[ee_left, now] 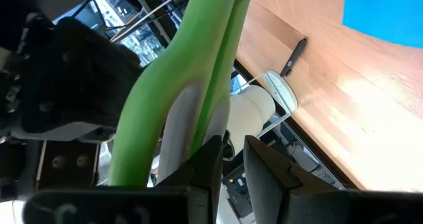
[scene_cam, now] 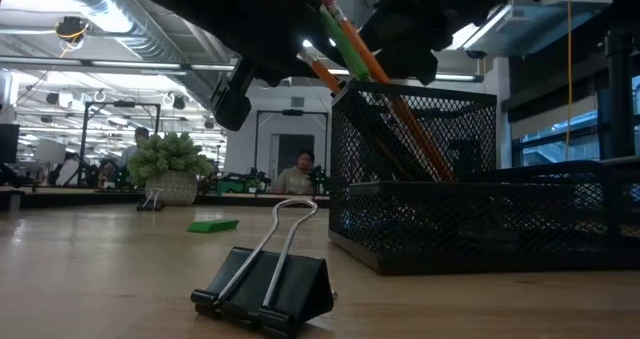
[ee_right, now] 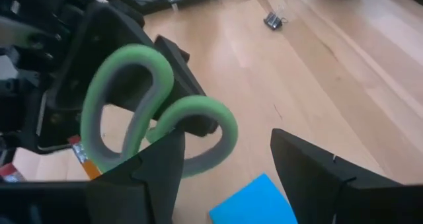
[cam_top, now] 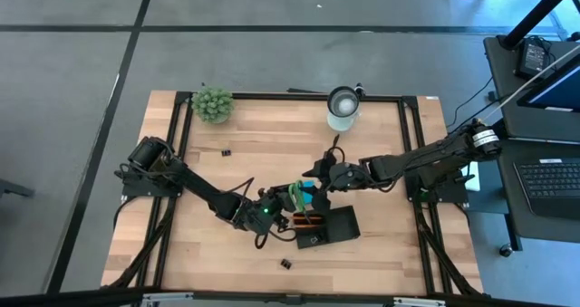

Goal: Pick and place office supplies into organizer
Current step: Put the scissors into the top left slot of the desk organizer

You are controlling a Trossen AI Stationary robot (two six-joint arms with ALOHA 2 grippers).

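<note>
A wooden table was seen from above, with two dark robot arms reaching toward its middle. The left gripper came in from the left side, and its fingers were clamped on a pair of green-handled scissors, held just beside the black mesh organizer. In the left wrist view the scissors filled the frame, their green handle rising from between the two dark fingers, which pinched the grey inner part of the handle. The right gripper reached in from the right side and hovered close to the scissor handles with its fingers spread wide apart, holding nothing. In the right wrist view the two green handle loops sat just beyond those open fingers, with the corner of a blue note pad lying on the wood below.

The organizer stood a little in front of the middle of the table, right of centre. The low view showed it as a mesh tray with a taller section, in which orange pencils leaned at a tilt. A black binder clip lay on the table nearest the low camera, and a small green block lay farther back. Another black clip lay toward the back left of the table. A fuzzy green plant stood at the back left and a white cup at the back, right of centre. People sat in the room beyond the table.
</note>
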